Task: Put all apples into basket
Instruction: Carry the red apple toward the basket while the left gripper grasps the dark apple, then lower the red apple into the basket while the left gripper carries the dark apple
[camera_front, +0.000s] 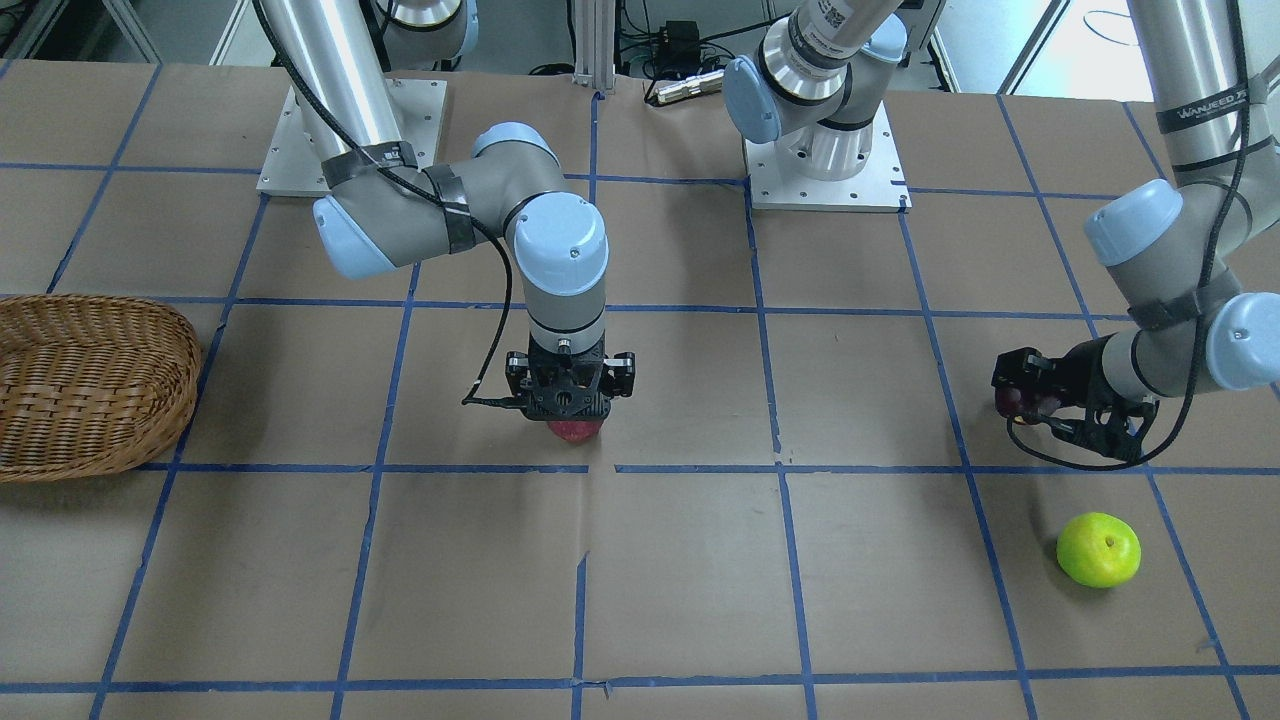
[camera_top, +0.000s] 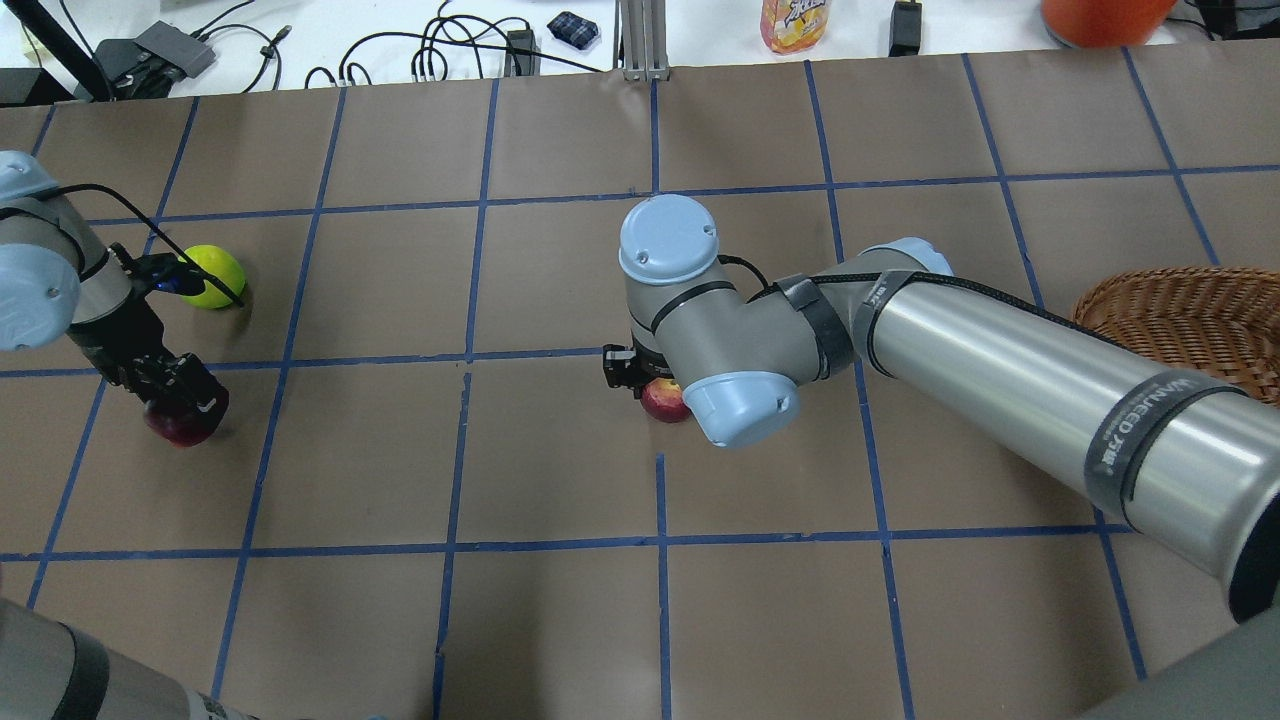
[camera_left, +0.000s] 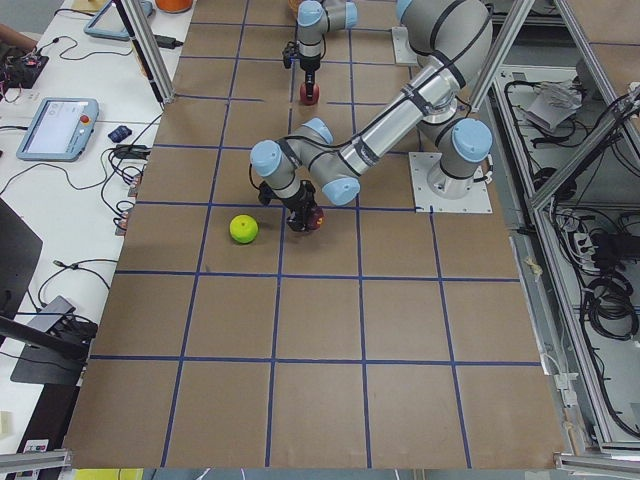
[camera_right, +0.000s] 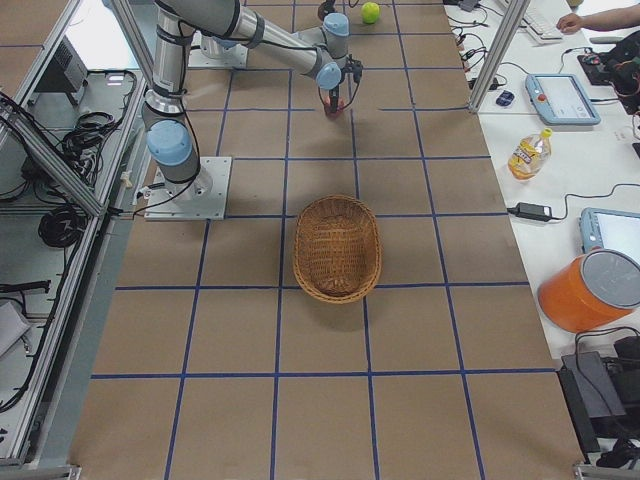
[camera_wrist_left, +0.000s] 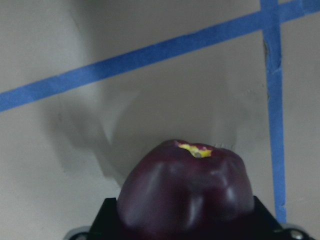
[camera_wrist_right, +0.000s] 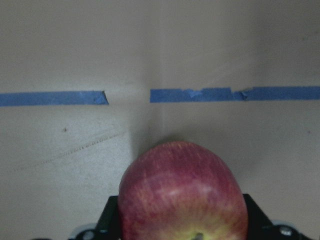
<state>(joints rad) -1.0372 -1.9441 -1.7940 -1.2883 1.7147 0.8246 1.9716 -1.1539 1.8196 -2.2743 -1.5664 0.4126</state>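
My left gripper (camera_front: 1012, 402) is shut on the dark purple-maroon apple (camera_wrist_left: 185, 195), which fills the bottom of the left wrist view, just above the paper. The lime green apple (camera_front: 1098, 549) lies free on the table a short way from that gripper; it also shows in the overhead view (camera_top: 212, 277). My right gripper (camera_front: 572, 424) points straight down near the table's middle and is closing on the red apple (camera_wrist_right: 182, 192), whose lower part shows below the fingers (camera_front: 573, 431). The wicker basket (camera_front: 90, 380) stands on the robot's right side, apart from both grippers, with no apples in it.
The table is covered in brown paper with a blue tape grid. The right arm's long link (camera_top: 1050, 390) slopes up high over the table between the middle and the basket (camera_top: 1180, 315). Cables, a bottle (camera_right: 527, 153) and an orange bucket (camera_right: 590, 290) sit on the side bench.
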